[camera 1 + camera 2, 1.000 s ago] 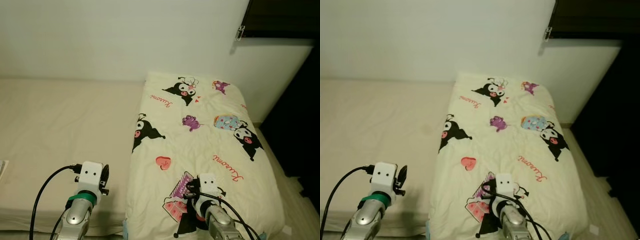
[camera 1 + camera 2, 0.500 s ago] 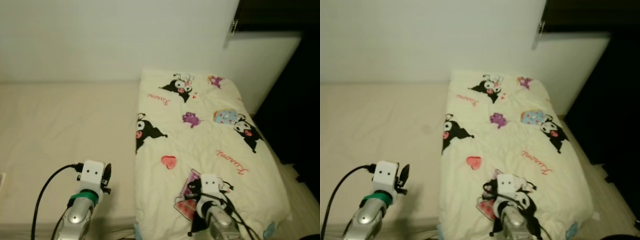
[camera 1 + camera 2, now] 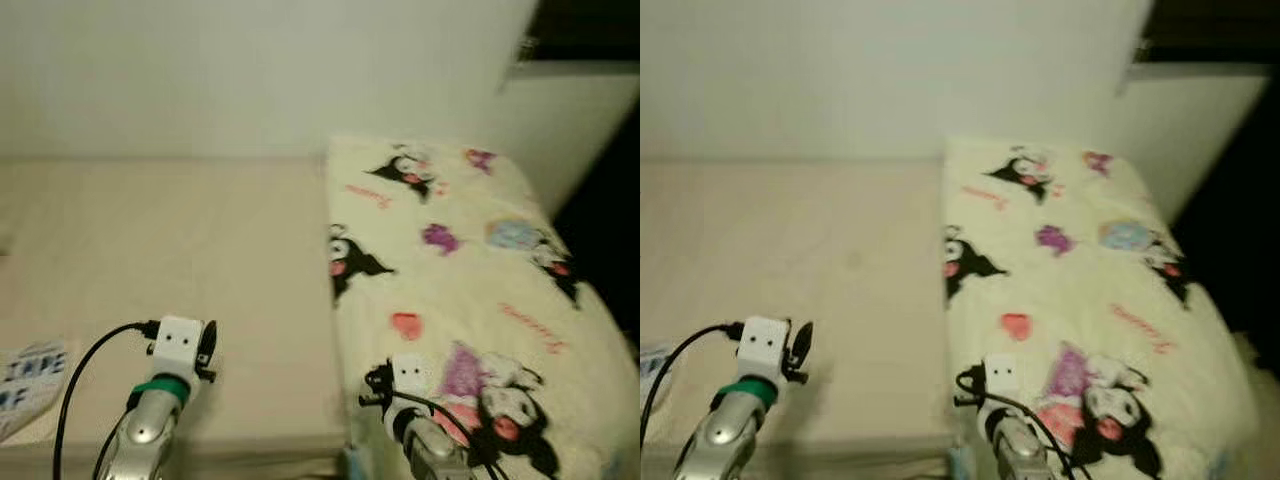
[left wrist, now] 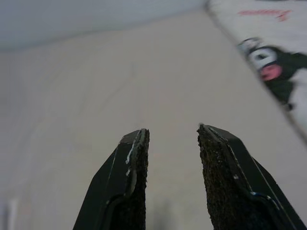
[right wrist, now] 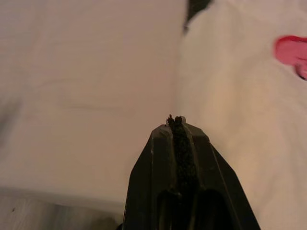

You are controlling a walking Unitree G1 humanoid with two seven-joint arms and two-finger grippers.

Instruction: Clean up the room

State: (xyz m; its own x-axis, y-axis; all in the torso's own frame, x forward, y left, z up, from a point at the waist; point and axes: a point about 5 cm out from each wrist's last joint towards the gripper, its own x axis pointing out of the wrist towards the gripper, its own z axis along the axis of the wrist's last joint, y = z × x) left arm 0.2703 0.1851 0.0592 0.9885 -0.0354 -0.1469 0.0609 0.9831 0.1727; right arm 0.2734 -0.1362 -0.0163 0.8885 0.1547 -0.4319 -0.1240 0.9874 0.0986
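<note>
Blanket (image 3: 470,290) beside right gripper (image 5: 175,120)

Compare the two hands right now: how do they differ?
The left hand is open, a clear gap between its fingers, and it hangs over the plain beige mattress. The right hand is shut, fingers pressed together with nothing between them, and it sits at the edge of the cartoon-print blanket. Both have black fingers and hold nothing.

A cream cartoon-print blanket (image 3: 470,270) lies spread flat over the bare beige mattress's (image 3: 170,250) right side.
</note>
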